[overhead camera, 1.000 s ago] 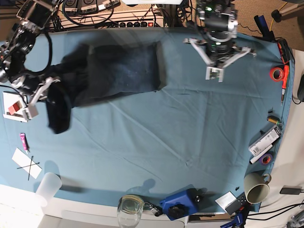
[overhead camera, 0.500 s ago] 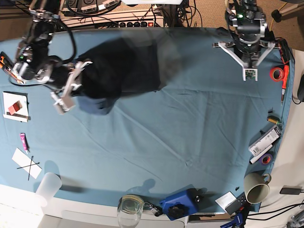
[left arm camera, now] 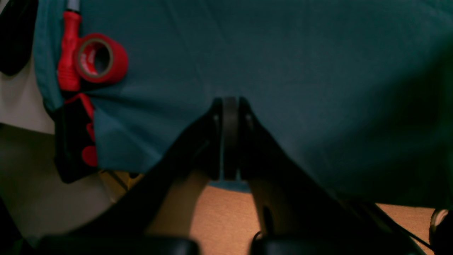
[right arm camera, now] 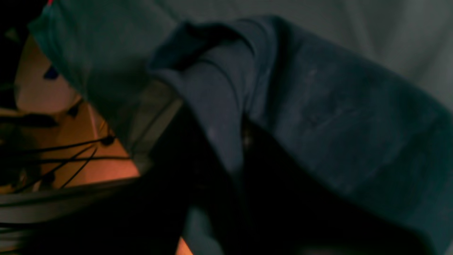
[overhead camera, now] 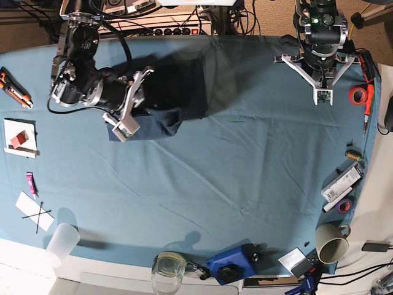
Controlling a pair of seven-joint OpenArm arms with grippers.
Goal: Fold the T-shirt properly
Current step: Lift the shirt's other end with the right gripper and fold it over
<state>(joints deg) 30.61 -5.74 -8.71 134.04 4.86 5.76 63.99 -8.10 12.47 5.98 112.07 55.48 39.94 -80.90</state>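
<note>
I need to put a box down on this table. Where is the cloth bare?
The middle of the tablecloth is bare, between the T-shirt and the mug. Crowded: the right edge by the red tape and the near edge around the glass.

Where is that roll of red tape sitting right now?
In the base view the red tape roll lies at the tablecloth's far right edge, beside a red-handled tool.

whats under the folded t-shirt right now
The T-shirt lies on the teal tablecloth. Whatever the cloth's hidden patch holds cannot be seen, and the right hand covers one edge.
</note>
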